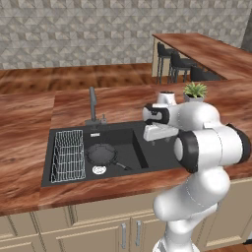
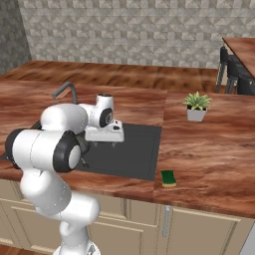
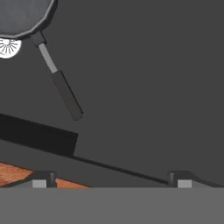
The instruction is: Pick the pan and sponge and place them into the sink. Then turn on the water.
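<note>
1. Nearest, at the counter's front edge right of the basin: the tiny rectangular yellow sponge with a green top face (image 2: 168, 178). It lies flat on the reddish wooden countertop (image 2: 209, 149), just past the sink's right rim and not in the sink yet.
2. Handling guess: the sponge is light, soft and squashy, so it will likely give under the pads. Best taken across its short sides from straight above, closing gently; the risk is nudging it off the front edge.
3. Next back, the two-finger gripper (image 3: 111, 179) hangs over the right part of the large matte black rectangular sink (image 1: 157, 160), jaws spread wide with nothing between them; the dark fingertips (image 3: 39, 177) stand well apart in the hand view.
4. The small round black frying pan with a long thin dark handle (image 1: 102, 155) already sits on the basin floor, beside the round silver drain (image 1: 99, 170).
5. Handling guess for the pan: stiff, heavier, smooth metal; the handle (image 3: 65, 94) is the only narrow spot to clamp. It looks placed, so no regrasp needed.
6. Left side of the sink: a wire rack (image 1: 68, 155).
7. Behind the basin: the tall slim dark grey faucet (image 1: 92, 104), no blue stream visible, so the water looks off.
8. Farther right: a small potted green plant (image 2: 197, 106) on the counter.
</note>
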